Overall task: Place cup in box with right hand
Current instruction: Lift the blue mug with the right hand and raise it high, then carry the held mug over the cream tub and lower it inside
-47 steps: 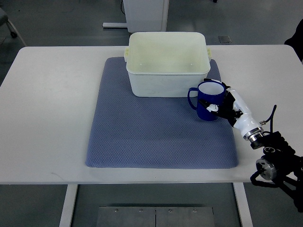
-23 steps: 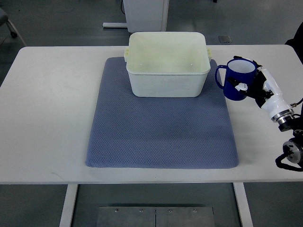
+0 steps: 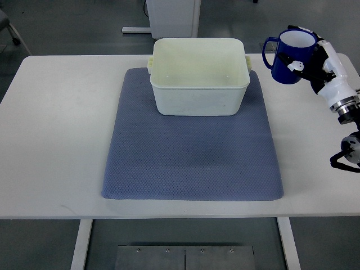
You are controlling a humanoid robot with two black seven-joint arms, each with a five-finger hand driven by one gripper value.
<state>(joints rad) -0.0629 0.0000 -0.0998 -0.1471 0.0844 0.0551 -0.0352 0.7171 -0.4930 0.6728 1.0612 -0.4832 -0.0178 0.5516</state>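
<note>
- 1 hand works here: the right hand (image 3: 308, 61) has its dark fingers (image 3: 292, 58) wrapped round the side of the blue cup (image 3: 288, 49), gripping it firmly, with a white fingertip pressed against the cup's wall.
- The cup is upright, its white inside showing and its handle pointing toward the box (image 3: 199, 75); it is off to the right of the box, near its far right corner and not touching it.
- From this steep angle I cannot tell how high the cup sits above the table (image 3: 53, 140), though it overlaps the table's far edge and the floor beyond.
- Behind the fingers, the white shell of the hand slopes down and to the right into a metal wrist ring (image 3: 344, 105), and the dark forearm (image 3: 351, 152) runs off the right edge, so the rest of the arm is cut off.
- The palm side of the hand is hidden behind the cup, and the fingers on the far side cannot be made out.
- The box is cream-coloured, open at the top, and stands on the far part of a blue-grey mat (image 3: 191, 160) spread over the middle of the white table.
- 1 grey cabinet base (image 3: 171, 17) stands on the floor beyond the table, cut off by the top edge.
</note>
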